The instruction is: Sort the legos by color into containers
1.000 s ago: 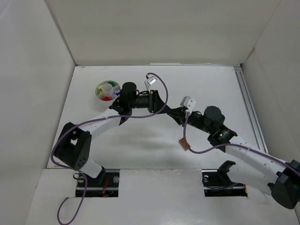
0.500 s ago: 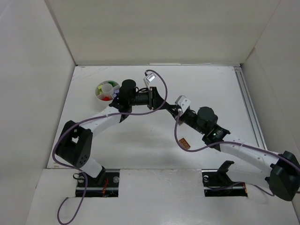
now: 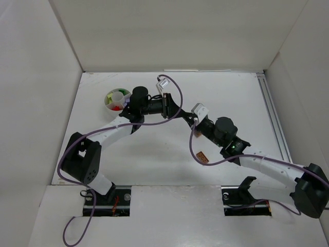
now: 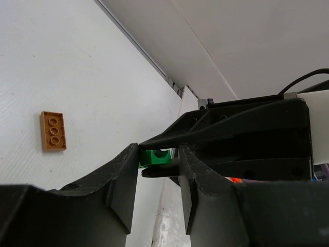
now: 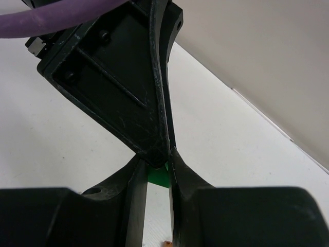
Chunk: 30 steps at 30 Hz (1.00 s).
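Observation:
My two grippers meet tip to tip in mid-air above the table's middle. My right gripper (image 5: 156,172) is shut on a small green lego (image 5: 160,176). My left gripper (image 4: 159,157) is shut on the same green lego (image 4: 154,157). In the top view the left gripper (image 3: 180,112) and the right gripper (image 3: 188,118) hide the lego. The round white cup (image 3: 109,107) with dividers holds green, red, yellow-green and purple legos at the back left. A brown-orange lego (image 4: 53,131) lies flat on the table.
White walls enclose the table on three sides. A metal rail (image 3: 272,118) runs along the right edge. Purple cables (image 3: 175,95) loop over both arms. A small orange piece (image 3: 202,157) shows near the right arm's cable.
My right gripper has moved slightly back, still meeting the left gripper's tips. The left gripper has shifted slightly up and back. The cup has not moved.

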Each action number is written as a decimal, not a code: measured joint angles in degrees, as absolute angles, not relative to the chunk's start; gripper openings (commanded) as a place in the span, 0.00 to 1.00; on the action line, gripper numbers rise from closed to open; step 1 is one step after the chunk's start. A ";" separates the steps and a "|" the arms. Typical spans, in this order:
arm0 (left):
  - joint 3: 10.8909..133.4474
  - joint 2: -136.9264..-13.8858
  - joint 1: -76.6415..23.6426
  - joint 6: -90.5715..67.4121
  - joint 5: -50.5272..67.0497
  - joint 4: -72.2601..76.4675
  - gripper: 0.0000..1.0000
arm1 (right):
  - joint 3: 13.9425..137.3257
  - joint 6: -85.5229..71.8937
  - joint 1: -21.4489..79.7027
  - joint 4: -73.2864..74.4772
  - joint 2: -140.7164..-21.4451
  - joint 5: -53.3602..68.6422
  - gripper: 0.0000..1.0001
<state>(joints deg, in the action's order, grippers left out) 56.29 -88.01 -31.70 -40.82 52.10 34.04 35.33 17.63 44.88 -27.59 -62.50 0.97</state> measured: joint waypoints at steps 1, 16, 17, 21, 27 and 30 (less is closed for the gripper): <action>56.29 -87.90 -31.59 -40.86 52.03 34.00 0.00 | 35.66 17.58 44.88 -27.18 -62.61 0.97 0.25; 56.36 -82.74 -30.65 -40.58 52.18 28.12 0.00 | 38.61 16.10 45.52 -20.97 -59.20 7.55 0.48; 56.51 -82.74 -30.65 -40.45 52.03 27.38 0.00 | 38.76 16.10 45.52 -20.29 -59.22 7.90 0.53; 57.45 -82.72 -30.63 -39.53 51.72 24.73 0.00 | 39.68 15.92 45.80 -17.80 -59.22 8.49 0.55; 58.28 -82.30 -29.71 -38.59 50.92 22.81 0.00 | 39.92 15.62 46.02 -14.39 -58.06 5.82 0.66; 58.30 -81.67 -28.18 -38.13 50.09 22.22 0.00 | 39.92 15.25 46.22 -12.43 -56.55 3.57 0.67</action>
<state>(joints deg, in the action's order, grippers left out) 58.30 -81.67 -28.18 -38.13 50.09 22.22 39.92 15.25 46.22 -12.43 -56.55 3.57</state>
